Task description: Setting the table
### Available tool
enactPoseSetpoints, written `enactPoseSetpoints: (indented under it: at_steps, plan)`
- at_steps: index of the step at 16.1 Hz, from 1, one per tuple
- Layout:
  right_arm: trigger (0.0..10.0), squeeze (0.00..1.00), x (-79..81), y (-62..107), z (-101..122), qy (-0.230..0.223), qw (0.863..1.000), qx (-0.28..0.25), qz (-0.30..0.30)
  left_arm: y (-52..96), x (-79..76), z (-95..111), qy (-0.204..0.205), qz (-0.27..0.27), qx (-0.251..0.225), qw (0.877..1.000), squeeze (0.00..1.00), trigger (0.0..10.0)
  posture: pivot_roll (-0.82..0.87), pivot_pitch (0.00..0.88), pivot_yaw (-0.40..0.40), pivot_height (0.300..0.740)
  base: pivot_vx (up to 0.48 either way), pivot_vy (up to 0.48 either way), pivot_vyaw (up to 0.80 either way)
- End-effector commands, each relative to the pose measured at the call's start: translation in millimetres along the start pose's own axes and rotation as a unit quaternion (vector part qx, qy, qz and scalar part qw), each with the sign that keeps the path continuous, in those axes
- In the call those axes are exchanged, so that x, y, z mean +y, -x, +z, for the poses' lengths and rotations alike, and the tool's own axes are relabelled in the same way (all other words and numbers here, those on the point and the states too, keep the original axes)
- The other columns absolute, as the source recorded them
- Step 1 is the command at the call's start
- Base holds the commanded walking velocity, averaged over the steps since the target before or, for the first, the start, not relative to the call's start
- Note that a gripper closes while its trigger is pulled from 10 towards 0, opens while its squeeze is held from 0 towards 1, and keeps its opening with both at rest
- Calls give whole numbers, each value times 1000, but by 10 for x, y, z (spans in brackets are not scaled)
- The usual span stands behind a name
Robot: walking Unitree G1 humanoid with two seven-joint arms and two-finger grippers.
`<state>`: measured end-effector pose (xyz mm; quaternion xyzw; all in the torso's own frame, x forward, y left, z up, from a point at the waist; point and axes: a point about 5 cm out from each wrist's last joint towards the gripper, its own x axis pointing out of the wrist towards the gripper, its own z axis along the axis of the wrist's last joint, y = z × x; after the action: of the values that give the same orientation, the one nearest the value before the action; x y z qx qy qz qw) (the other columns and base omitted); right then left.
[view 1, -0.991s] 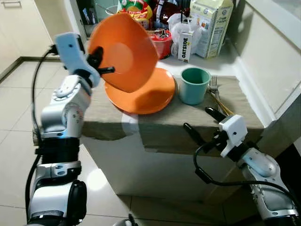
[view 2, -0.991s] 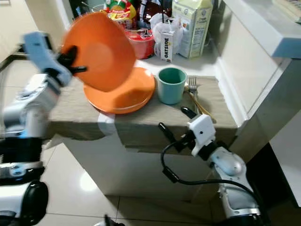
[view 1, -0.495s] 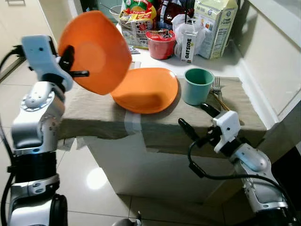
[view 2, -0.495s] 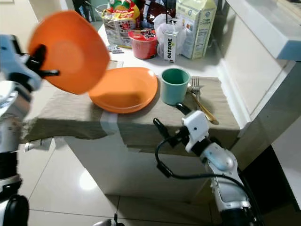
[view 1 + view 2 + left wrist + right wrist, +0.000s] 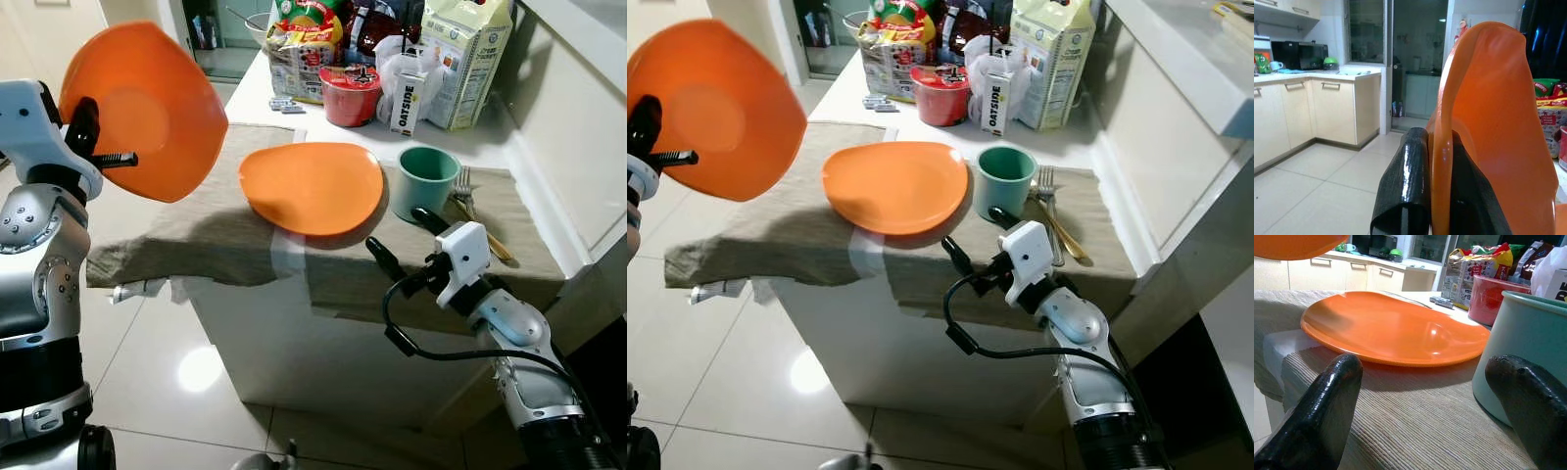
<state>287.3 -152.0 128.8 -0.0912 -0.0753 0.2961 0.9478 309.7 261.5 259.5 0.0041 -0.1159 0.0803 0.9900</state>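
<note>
While left end effector [image 5: 98,147] pinches tilted glossy orange plate [image 5: 147,108] aloft, right end effector [image 5: 402,245] spread.

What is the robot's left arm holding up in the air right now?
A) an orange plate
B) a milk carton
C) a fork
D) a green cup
A. The left end effector is clamped on the rim of an orange plate, lifted off to the side of the counter, while the green cup and fork sit on the cloth.

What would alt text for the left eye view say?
The left gripper holds an orange plate tilted in the air, left of the cloth-covered counter. A second orange plate lies there beside a green cup.
</note>
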Motion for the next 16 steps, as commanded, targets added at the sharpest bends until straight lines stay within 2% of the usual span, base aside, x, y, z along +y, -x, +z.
enactPoseSetpoints:
  at_steps: [1,4,7,9,11,16]
  plan:
    - [10000,0,-31,-28,39,5,1000,-10,-7,9,-36,70,1,-5,-16,1000,0,0,-60,0,20,740,0,0,0]
    - [10000,0,-71,0,27,-3,1000,-6,-19,-11,-67,85,4,-11,-21,1000,0,0,-72,0,24,740,0,0,0]
    - [10000,0,-331,-10,318,-20,994,-58,-95,-16,-106,67,4,-20,-18,1000,0,0,-91,0,33,740,0,0,0]
    - [10000,0,-441,-2,372,-16,989,-69,-133,-16,-133,34,5,-27,-14,1000,0,0,-97,0,35,740,0,0,0]
    - [10000,0,-476,18,327,-29,984,-62,-164,-6,-178,3,6,-36,-12,999,0,0,-102,0,39,740,0,0,0]
    - [10000,0,-437,29,285,-39,984,-52,-168,9,-214,2,9,-46,-11,999,0,0,-100,0,41,740,0,0,0]
